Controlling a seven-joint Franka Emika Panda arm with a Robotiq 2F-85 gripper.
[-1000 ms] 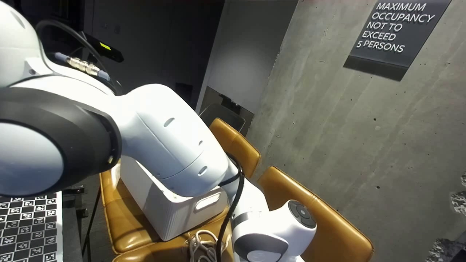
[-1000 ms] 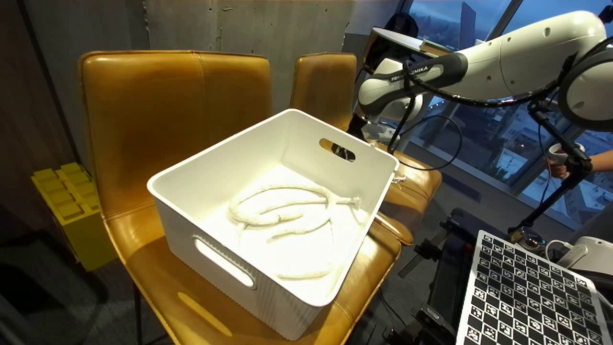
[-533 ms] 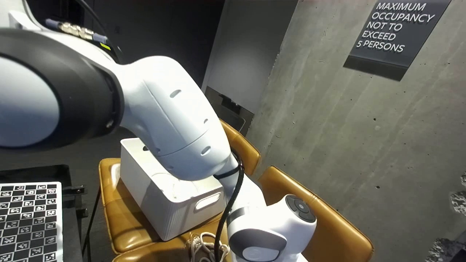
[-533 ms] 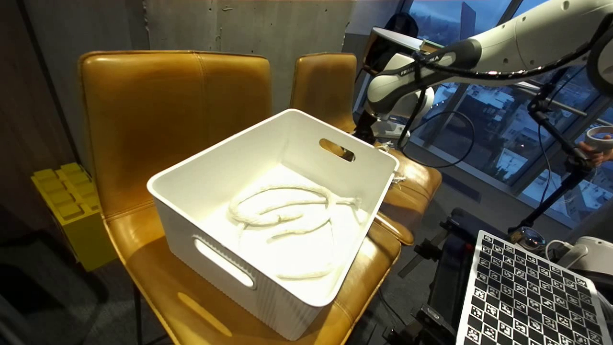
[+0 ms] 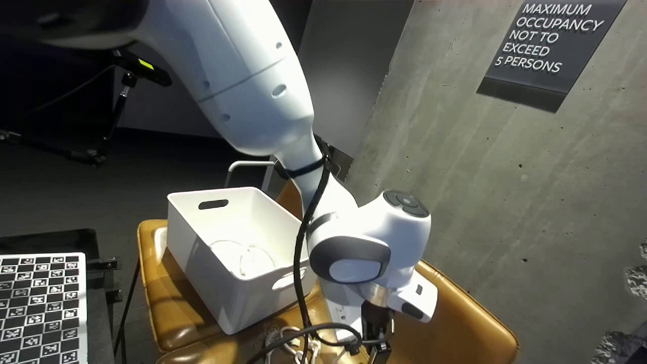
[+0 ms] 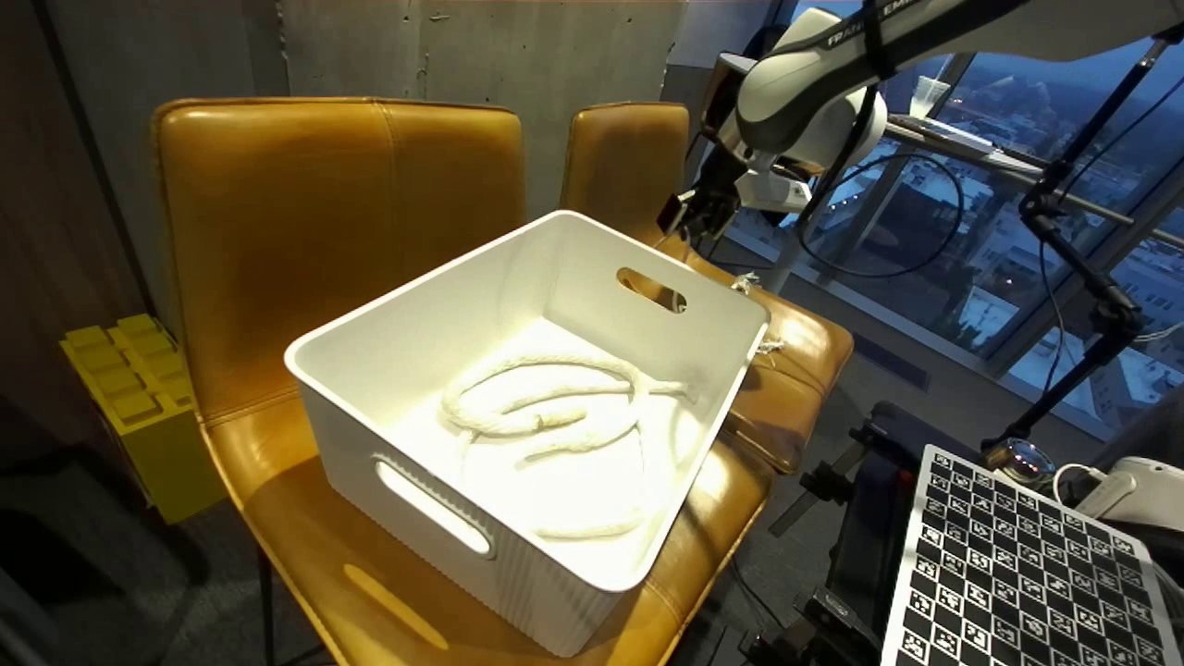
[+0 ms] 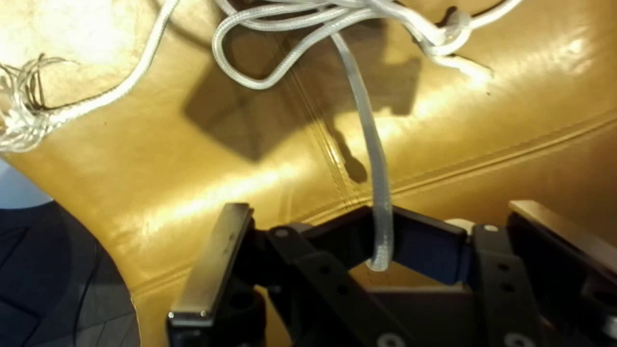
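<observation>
A white rope (image 7: 369, 123) is held by the gripper (image 7: 381, 226), as is shown in the wrist view: the fingertips (image 7: 426, 246) are clamped together on a single strand, and a short piece of it can be seen past them on the camera's side. From the fingertips the strand is led away to the remainder of the rope, which is spread in loose loops (image 7: 259, 85) over a tan chair seat (image 7: 120, 159). The loops are set apart from the gripper. A knot (image 7: 446, 47) is seen at one side of the loops; at the opposite side a frayed end (image 7: 29, 115) is laid near the edge of the seat.

In an exterior view the gripper is held above the seat, in front of the lower part of the backrest (image 6: 620, 176).

A white box (image 6: 518, 564) is placed on a neighbouring chair (image 6: 342, 185), and the gripper is seen beyond the box's far wall. A second rope (image 6: 504, 426) is coiled on the bottom of the box, well apart from the gripper. The neighbouring chair is flanked by a yellow block (image 6: 139, 416) on one side and a checkered board (image 6: 1027, 564) on the opposite side. A sign (image 5: 551, 43) is fixed to a concrete wall (image 5: 480, 177).
</observation>
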